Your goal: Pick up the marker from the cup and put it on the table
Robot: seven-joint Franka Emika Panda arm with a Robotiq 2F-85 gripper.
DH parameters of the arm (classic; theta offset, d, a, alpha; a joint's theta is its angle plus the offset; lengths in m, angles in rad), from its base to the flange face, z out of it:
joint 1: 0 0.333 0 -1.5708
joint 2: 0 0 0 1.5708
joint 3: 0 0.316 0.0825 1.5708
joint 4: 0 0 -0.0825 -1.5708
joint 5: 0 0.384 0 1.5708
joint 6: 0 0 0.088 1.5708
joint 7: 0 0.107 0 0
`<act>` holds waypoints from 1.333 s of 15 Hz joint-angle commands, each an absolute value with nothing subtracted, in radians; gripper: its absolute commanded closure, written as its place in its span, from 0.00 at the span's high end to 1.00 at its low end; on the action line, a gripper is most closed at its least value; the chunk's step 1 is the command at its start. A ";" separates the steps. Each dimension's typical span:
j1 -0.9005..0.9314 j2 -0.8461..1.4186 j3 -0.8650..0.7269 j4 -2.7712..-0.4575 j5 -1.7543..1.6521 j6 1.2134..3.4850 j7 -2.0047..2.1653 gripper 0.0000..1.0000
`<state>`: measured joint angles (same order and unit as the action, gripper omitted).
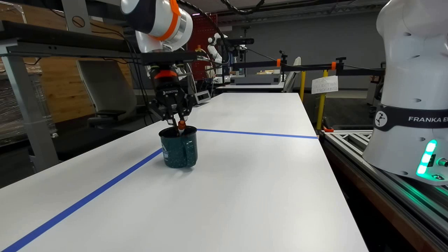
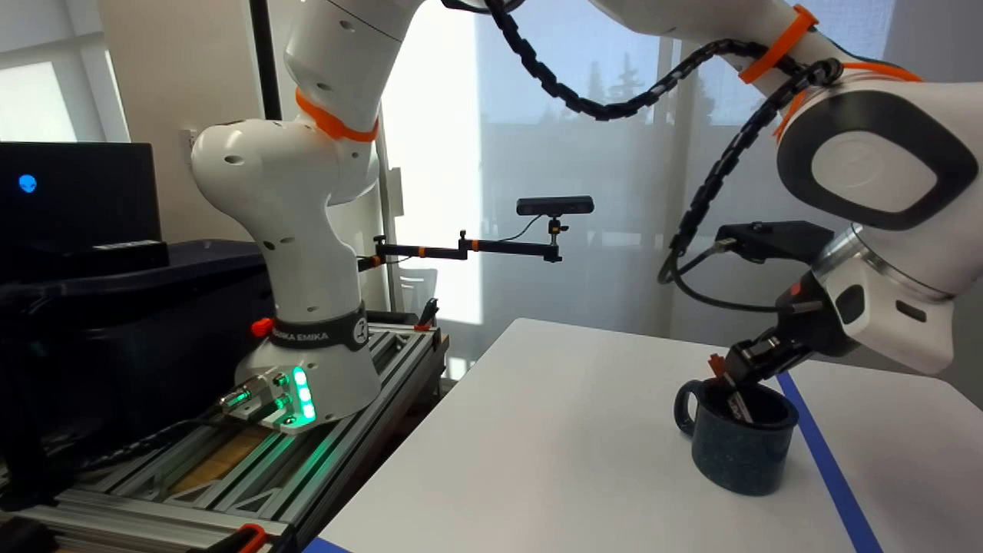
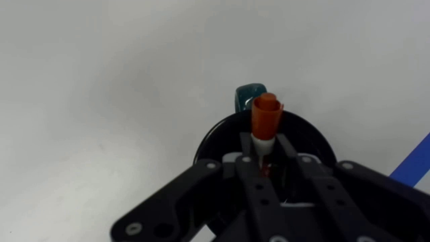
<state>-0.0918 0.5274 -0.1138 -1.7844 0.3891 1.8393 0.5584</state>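
Observation:
The teal cup [image 1: 179,150] stands upright on the white table [image 1: 245,182]; it also shows in another exterior view [image 2: 743,453]. The marker leans in the cup, its orange end [image 2: 717,364] above the rim and its white body [image 2: 739,408] inside. The lower end is hidden. In the wrist view the marker's orange end [image 3: 267,117] points toward the cup's handle [image 3: 250,95]. My gripper [image 3: 263,144] points down into the cup mouth. Its fingertips flank the marker closely at the orange-white join and look shut on it, with no clear gap at the tips.
Blue tape lines [image 1: 105,189] run along the table beside and behind the cup. The robot base [image 2: 311,384] stands on a metal frame at the table's edge. A grey chair [image 1: 105,87] and a metal rack [image 1: 70,45] stand beyond the opposite edge.

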 commanded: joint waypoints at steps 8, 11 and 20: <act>-0.067 0.115 -0.127 -2.164 0.300 1.879 0.475 0.05; -0.063 0.075 -0.121 -2.288 0.269 2.026 0.556 0.05; -0.027 0.153 -0.115 -2.549 0.236 2.727 0.774 0.05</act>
